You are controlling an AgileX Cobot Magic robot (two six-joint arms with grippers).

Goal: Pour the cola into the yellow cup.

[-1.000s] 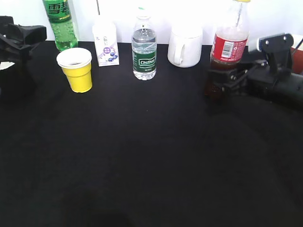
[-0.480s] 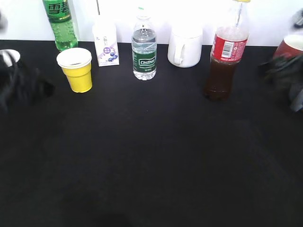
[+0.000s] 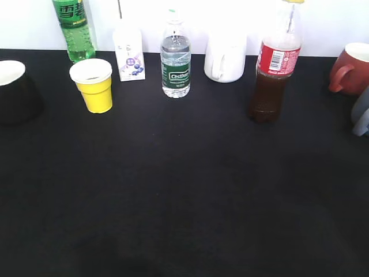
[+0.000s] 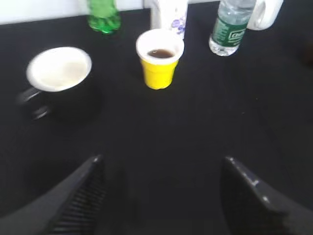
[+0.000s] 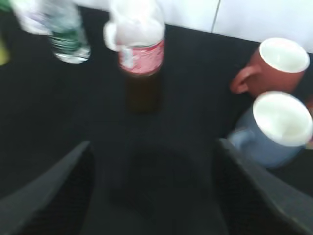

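Note:
The cola bottle (image 3: 274, 69) stands upright at the back right of the black table, with a red label and dark drink; it also shows blurred in the right wrist view (image 5: 141, 58). The yellow cup (image 3: 94, 85) stands at the back left; the left wrist view (image 4: 159, 58) shows dark liquid inside it. My left gripper (image 4: 161, 161) is open and empty, well in front of the cup. My right gripper (image 5: 152, 147) is open and empty, in front of the cola bottle. Neither gripper shows in the exterior view.
Along the back stand a green soda bottle (image 3: 74, 29), a small white carton (image 3: 129, 53), a water bottle (image 3: 175, 60) and a white mug (image 3: 225, 56). A black mug (image 3: 16, 91) sits far left; a red mug (image 3: 353, 68) and a blue mug (image 5: 274, 128) far right.
Both arms have drawn back out of the exterior view. The right gripper, which was at the cola bottle a second ago, has let go of it and the bottle stands alone.

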